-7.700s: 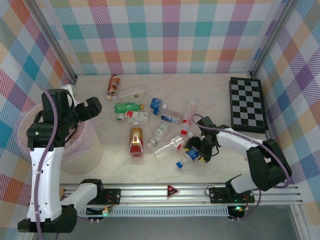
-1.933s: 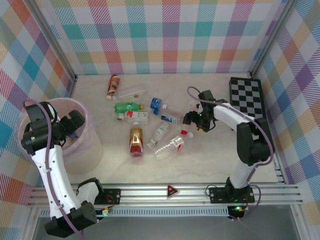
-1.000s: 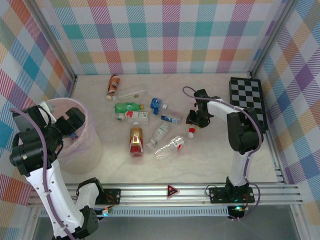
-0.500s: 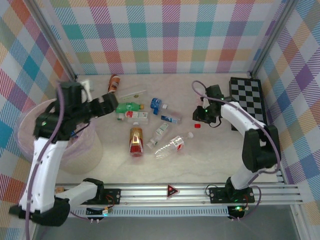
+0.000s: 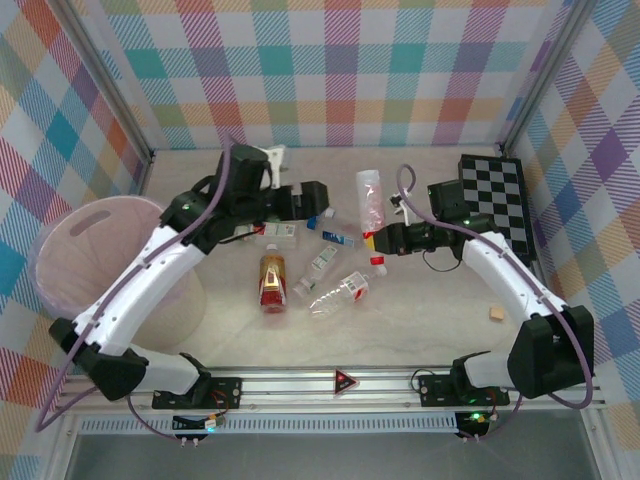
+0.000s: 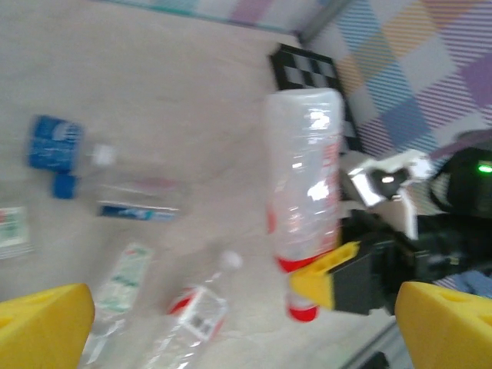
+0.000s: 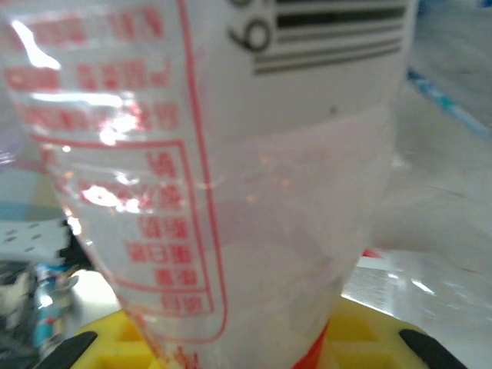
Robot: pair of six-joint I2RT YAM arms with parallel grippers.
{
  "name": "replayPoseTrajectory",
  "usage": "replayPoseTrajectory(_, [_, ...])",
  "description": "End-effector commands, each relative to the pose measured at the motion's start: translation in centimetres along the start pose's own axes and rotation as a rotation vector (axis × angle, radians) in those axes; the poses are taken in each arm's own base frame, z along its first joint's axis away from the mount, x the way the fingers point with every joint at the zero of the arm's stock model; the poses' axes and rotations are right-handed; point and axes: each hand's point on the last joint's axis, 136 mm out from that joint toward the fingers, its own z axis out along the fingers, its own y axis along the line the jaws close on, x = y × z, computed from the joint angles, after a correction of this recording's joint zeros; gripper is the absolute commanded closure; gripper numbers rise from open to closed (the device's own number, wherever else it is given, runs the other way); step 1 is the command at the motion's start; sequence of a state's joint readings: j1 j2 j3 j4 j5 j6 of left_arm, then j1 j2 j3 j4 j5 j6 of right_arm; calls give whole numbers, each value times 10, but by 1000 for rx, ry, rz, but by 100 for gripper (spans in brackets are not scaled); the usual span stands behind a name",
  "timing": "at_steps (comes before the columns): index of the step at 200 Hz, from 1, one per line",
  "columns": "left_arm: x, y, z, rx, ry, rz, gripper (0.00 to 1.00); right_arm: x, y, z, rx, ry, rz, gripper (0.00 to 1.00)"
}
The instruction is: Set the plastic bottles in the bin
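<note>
I saw the right end effector (image 5: 378, 240) clamped tight on the cap end of a clear red-cap bottle (image 5: 370, 192). The left end effector (image 5: 318, 200) was spread wide w/ nothing in it, above the other bottles (image 5: 340, 292) on the surface (image 5: 430, 320). The pink bin (image 5: 70, 260) sat far left.

Bin (image 5: 178, 312) translucent pink-lilac. Checkerboard (image 5: 497, 205) in black and white squares. Walls (image 5: 330, 70) pastel plaid: pink, teal, orange, purple. Raised clear bottle (image 5: 371, 198) has red print and a red cap. Lying bottle (image 5: 271, 279) labelled brown-orange. Table (image 5: 420, 320) pale cream. Left arm (image 5: 150, 275) and right arm (image 5: 505, 275) white with black joints
</note>
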State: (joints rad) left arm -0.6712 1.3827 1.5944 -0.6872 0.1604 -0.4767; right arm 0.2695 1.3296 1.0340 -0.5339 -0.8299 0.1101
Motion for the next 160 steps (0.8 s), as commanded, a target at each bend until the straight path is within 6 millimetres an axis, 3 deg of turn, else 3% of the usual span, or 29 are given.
replayPoseTrajectory(1, [4,-38,29,165,25,-24,1,-4,42,0,-240,-7,-112,97])
replayPoseTrajectory(53, [13,-45,73,204,37,-80,13,-9,65,1,-324,-8,-138,97])
replayPoseTrajectory(93, [23,-56,94,242,67,-101,21,-11,67,4,-332,-6,-140,97])
replayPoseTrajectory(142, [25,-53,99,217,67,-110,45,-16,64,8,-320,-11,-136,95])
replayPoseTrajectory(160, [24,-51,98,208,63,-112,50,-17,62,9,-310,-12,-131,89])
